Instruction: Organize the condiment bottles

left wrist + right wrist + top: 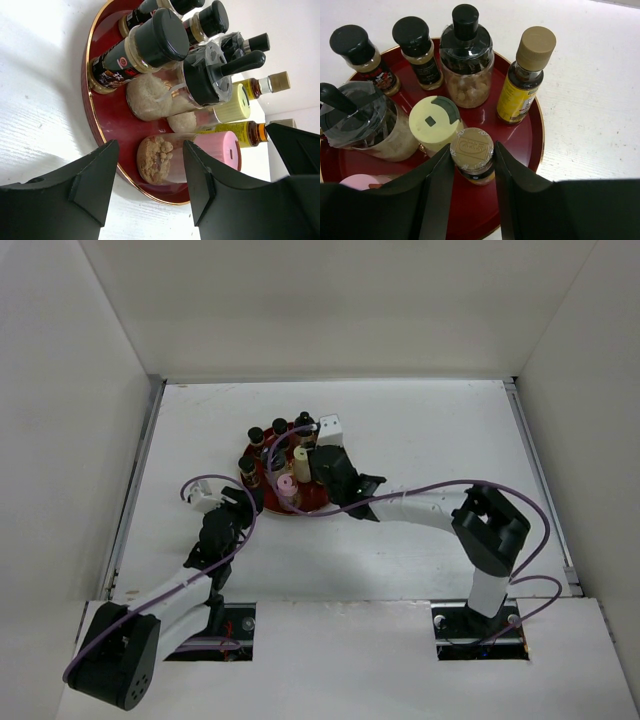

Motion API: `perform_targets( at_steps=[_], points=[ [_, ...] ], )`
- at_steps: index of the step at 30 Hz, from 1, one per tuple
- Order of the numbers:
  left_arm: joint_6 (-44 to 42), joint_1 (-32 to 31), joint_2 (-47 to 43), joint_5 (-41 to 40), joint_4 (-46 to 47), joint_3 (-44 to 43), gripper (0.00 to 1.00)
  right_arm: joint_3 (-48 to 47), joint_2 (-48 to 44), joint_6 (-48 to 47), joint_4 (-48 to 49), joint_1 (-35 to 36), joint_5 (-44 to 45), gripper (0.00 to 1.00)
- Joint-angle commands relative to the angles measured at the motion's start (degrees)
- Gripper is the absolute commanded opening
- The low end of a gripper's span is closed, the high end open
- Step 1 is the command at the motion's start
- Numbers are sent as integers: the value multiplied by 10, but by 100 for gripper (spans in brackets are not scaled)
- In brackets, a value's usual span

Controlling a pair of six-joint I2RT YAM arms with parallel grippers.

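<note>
Several condiment bottles stand close together on a red round tray [300,510]. In the right wrist view my right gripper [472,148] is opening around a small tan-capped yellow bottle [472,150] that stands on the tray [520,145]. Around it are a cream-capped jar [434,120], a taller yellow bottle [525,75], a clear jar with a black knob [466,55], dark-capped jars [412,32] and a spoon-lid jar [360,120]. My left gripper [150,170] is open and empty at the tray's near left rim [107,115]. The pink-capped jar [160,159] shows between its fingers, apart from them.
White walls [60,440] close in the table on the left, back and right. Purple cables [440,488] loop over both arms. The right arm reaches across the table's middle from the right to the tray.
</note>
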State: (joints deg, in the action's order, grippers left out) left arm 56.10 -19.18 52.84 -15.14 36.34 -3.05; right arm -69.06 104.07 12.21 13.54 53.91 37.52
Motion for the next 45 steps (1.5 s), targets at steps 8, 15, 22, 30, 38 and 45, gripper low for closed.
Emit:
perform_targets(
  at_steps=[8, 15, 22, 30, 38, 45],
  points=[
    [-1, 6, -39, -24, -18, 11, 55, 4, -32, -7, 67, 10, 22, 70],
    [-7, 9, -89, -23, -71, -5, 58, 77, -131, -10, 108, 9, 17, 100],
    [-6, 21, -96, -17, -179, -53, 57, 182, -248, 3, 116, -29, 54, 100],
    [11, 65, -150, -10, -312, -93, 62, 274, -295, 53, 91, -104, 54, 100],
    [4, 93, -178, -5, -370, -103, 61, 322, -251, 142, 147, -112, 51, 100],
    [-63, 122, -103, 3, -404, -144, 65, 316, -236, 146, 144, -112, 31, 100]
  ],
)
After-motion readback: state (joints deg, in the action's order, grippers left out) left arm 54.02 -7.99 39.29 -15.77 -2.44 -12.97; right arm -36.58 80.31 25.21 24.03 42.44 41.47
